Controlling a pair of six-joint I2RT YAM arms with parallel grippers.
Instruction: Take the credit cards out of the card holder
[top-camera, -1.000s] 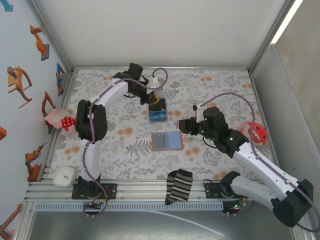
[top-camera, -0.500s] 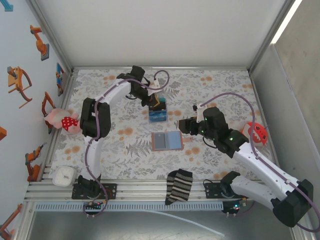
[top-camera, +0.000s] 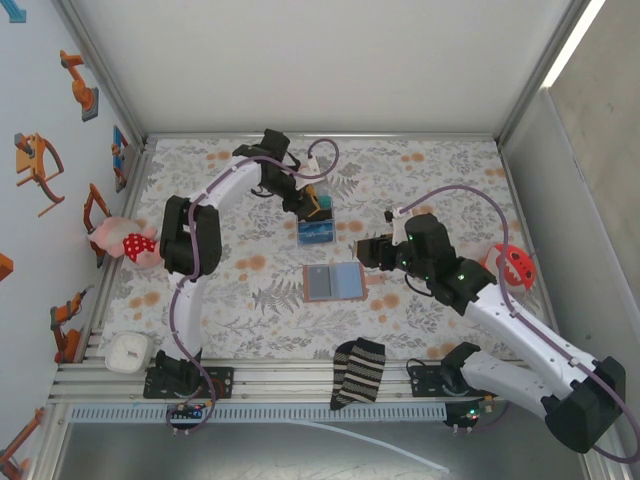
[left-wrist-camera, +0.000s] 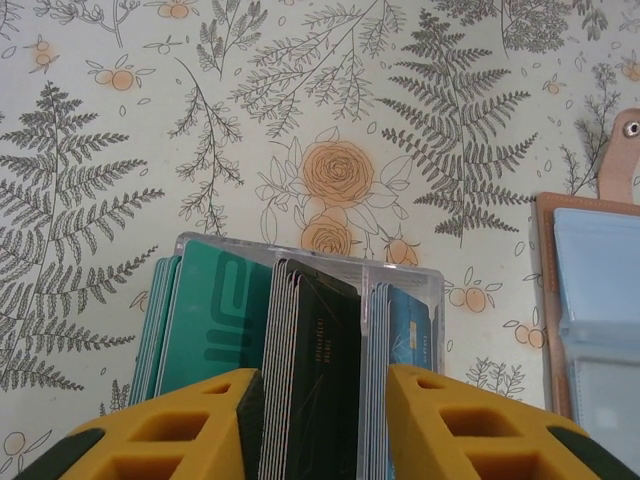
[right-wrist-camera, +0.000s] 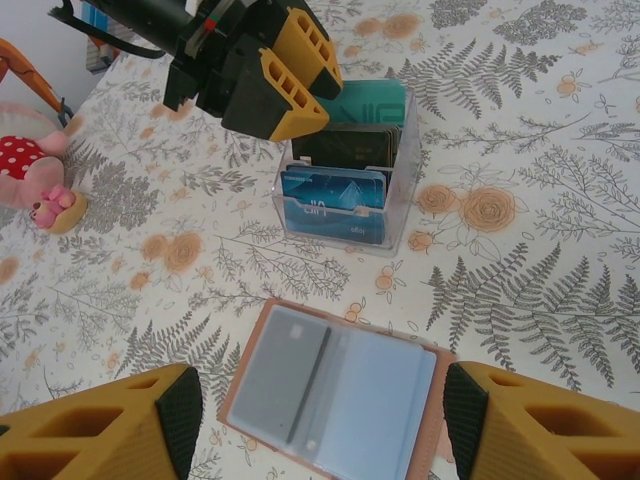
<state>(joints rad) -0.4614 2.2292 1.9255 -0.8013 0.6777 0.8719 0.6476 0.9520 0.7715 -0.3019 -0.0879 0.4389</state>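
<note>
While the card holder (right-wrist-camera: 335, 390) lies opened flat on the floral table (top-camera: 440, 180), just in front of a clear card box (right-wrist-camera: 345, 215), the two arms look placed for moving cards from one to the other. The left gripper (left-wrist-camera: 322, 400) hangs just over the box with its yellow fingers (left-wrist-camera: 190, 425) partly apart, straddling a stack of black cards (left-wrist-camera: 320, 340) from above. Nothing is pinched between them, and the stance reads as the spot where a card goes in, the box's dividers keeping each one upright. Teal credit cards (left-wrist-camera: 215, 310) stand in the compartment farthest from the holder, and blue ones in the compartment nearest it. The right gripper (right-wrist-camera: 320, 405) hovers above the holder with its jaws wide and empty, the wallet lying between its fingertips in the wrist view, probably lined up to come down on a pocket. The holder's left half looks greyer than its light-blue right half, which may be a card sitting in that pocket, though the view is too soft to be sure. Its closing tab (left-wrist-camera: 622, 155) lies unfastened on the table, so both pockets face up.
</note>
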